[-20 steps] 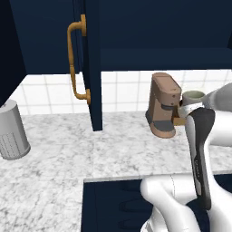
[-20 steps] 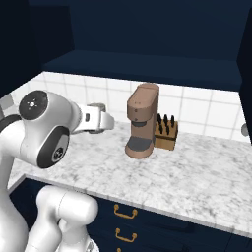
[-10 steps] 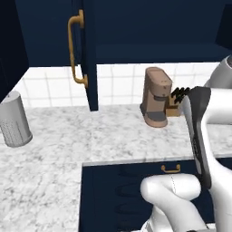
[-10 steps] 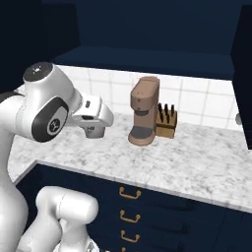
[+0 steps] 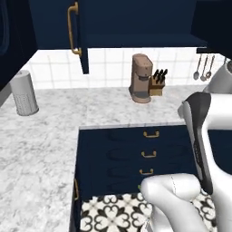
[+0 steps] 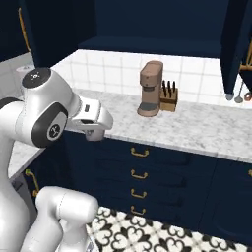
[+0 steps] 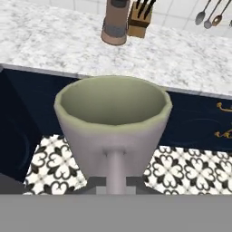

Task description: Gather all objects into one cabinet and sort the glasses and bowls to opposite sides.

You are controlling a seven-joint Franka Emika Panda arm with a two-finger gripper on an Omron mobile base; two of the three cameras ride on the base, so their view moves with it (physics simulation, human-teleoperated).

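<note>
We've got the grey-beige cup point(image 7: 113, 122) pinched upright in the gripper point(image 7: 116, 181) out over the floor, away from the counter point(image 7: 181, 59), so w/ any slip it drops & rolls.

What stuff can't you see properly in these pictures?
- Jaws: in the hand view, the grey-beige cup covers them, so how they pinch it is hidden.
- Cup in the right base view: the hand hides it.
- Cabinet inside: in the left base view its shelves are cut off by the top edge.
- Hanging spoons: too small to tell apart.
- Knife block: partly behind the coffee machine.
</note>
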